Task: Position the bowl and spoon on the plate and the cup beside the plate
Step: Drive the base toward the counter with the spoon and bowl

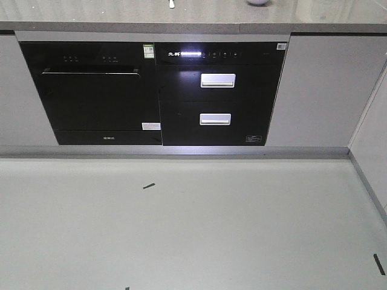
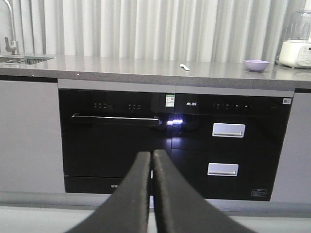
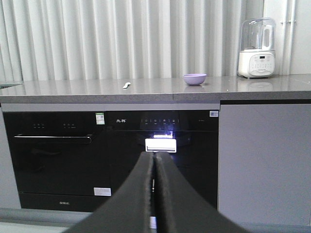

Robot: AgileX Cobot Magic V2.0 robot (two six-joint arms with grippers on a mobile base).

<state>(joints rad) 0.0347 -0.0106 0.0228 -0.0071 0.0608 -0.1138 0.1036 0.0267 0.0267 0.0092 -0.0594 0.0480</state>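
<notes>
On countertop (image 2: 121,65), spoon (image 2: 184,67) left of bowl (image 2: 256,65)

The front view's top edge cuts the small lavender plastic bowl (image 1: 257,2) to a sliver and the white plastic spoon (image 1: 172,3) to a stub. The left wrist view crops the white countertop appliance (image 2: 296,48) at the right and the steel sink (image 2: 22,60) at the left.

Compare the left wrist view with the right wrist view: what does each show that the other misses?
Left wrist only: the faucet at the sink, at the counter's left end. Right wrist only: the whole white appliance, which the left wrist view cuts off at its right edge. Both: the bowl and spoon lying apart on the counter, above the black oven. Neither shows the plate or cup.
</notes>
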